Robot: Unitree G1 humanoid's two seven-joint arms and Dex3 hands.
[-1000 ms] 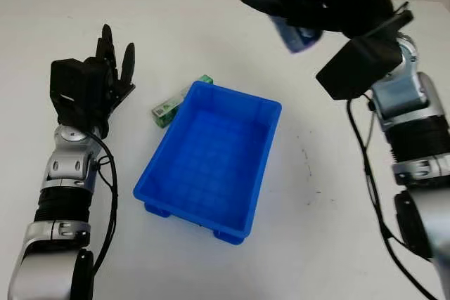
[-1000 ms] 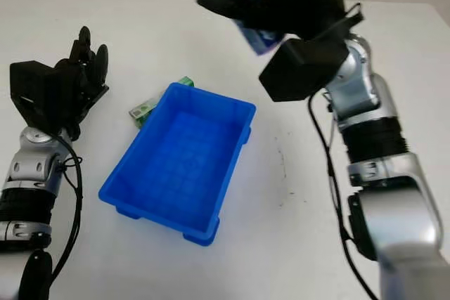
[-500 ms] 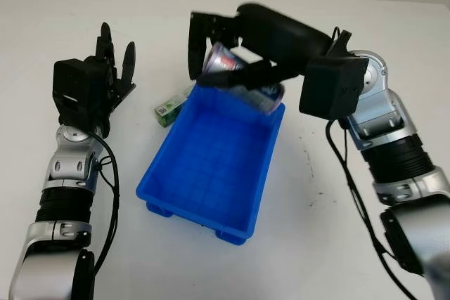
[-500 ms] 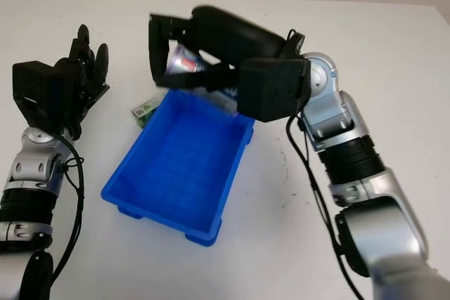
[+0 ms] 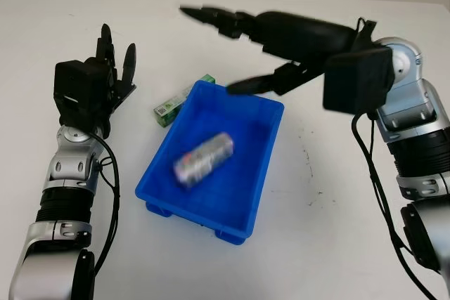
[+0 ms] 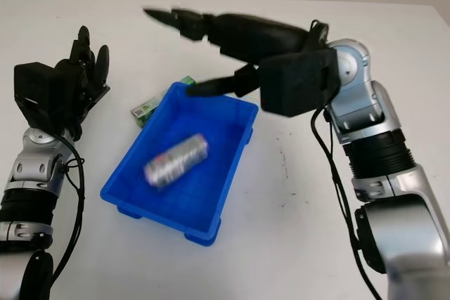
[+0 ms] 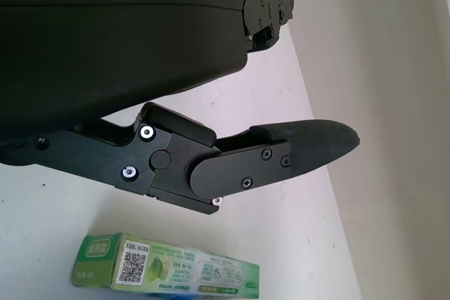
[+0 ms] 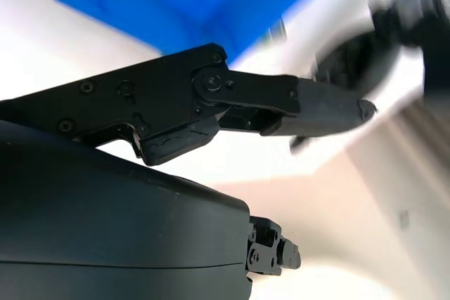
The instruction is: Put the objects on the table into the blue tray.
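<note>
- Blue tray (image 5: 264,166): it sits near the middle of the white desk (image 5: 330,230), turned at a slant, with its open top facing up and a faint grid pattern on its floor.
- White desk: it carries the tray and the box, and its far edge meets a pale wall.
- Right robot hand (image 5: 242,47): it hangs in the air over the far end of the tray, reaching in from the right side. It is open and holds nothing; two long fingers (image 5: 211,15) point toward the left beyond the tray, and a third finger also points left, over the tray's far rim without visibly touching it.
- Left robot hand (image 5: 105,75): it is at the left side of the desk, well apart from the tray, fingers pointing toward the far edge. It is open and holds nothing. In the left wrist view one black finger (image 7: 281,156) stretches across above the desk surface.
- Can (image 5: 204,159): a silver cylinder with a red and blue label, lying on its side inside the tray, roughly in the middle, along the tray's length. It looks blurred, so the print is unreadable.
- Green box (image 5: 169,107): a small carton with white label panels lying flat on the desk just beside the tray's far left corner, partly hidden behind the rim. The left wrist view shows a QR code on it (image 7: 165,272).
</note>
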